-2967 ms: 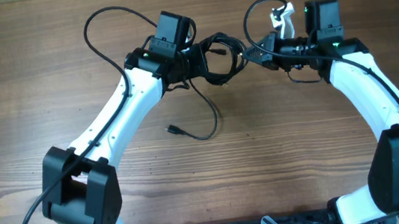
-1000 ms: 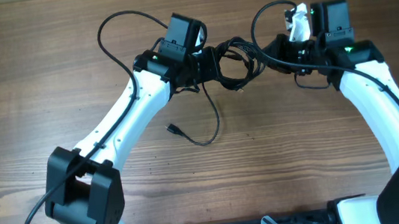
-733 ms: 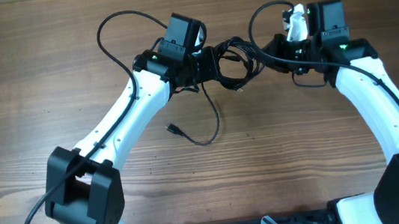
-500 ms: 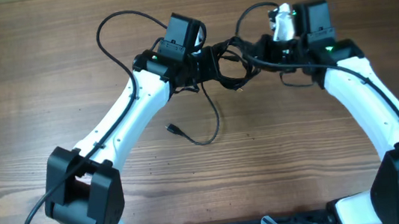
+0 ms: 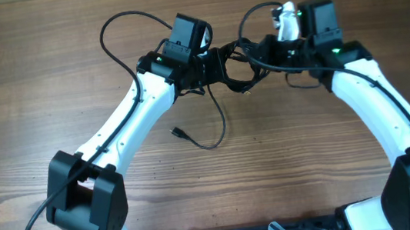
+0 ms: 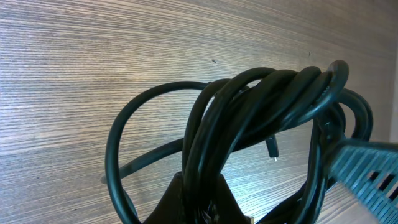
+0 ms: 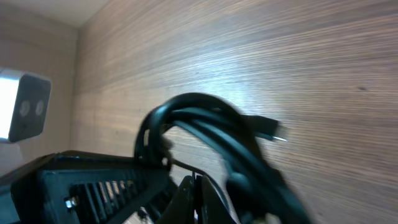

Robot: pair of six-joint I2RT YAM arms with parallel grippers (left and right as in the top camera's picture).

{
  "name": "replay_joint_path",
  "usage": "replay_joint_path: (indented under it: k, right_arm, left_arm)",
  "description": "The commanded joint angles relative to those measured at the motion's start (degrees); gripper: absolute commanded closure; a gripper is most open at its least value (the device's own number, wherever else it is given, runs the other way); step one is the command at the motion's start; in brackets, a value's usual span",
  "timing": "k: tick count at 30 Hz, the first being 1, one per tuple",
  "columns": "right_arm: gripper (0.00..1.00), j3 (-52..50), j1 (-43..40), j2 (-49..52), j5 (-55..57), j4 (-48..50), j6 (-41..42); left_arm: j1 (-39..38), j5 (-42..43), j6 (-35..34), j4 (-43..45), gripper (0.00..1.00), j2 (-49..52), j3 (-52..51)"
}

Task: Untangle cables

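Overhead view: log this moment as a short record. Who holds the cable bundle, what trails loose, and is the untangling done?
surface: wooden table
cable bundle: black looped cords, held between the two grippers
left gripper: shut on cable bundle
right gripper: shut on cable bundle
loose strand: runs from the bundle down across the table, ends in a small plug
untangling: not done, loops overlap in one clump
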Motion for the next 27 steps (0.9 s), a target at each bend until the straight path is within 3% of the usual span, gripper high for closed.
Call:
replay_joint_path:
  k: [1,13,27]
  right_arm:
    - [0.96,0.6,-1.4,-2.6,1.9,-3.1,0.2]
    - [0.96,0.6,-1.2,-2.5,10.9,-9.7,0.2]
    - [0.95,0.6,5.5,-2.2,9.6,-1.6,-0.1]
  left_arm:
    - [0.0,1.3,-0.4,0.6,0.96,-2.2,0.1]
    - [0.0,1.3,-0.4,0.6,0.96,-2.2,0.1]
    - [-0.5,1.5,-0.4,0.6,0.96,-2.2,0.1]
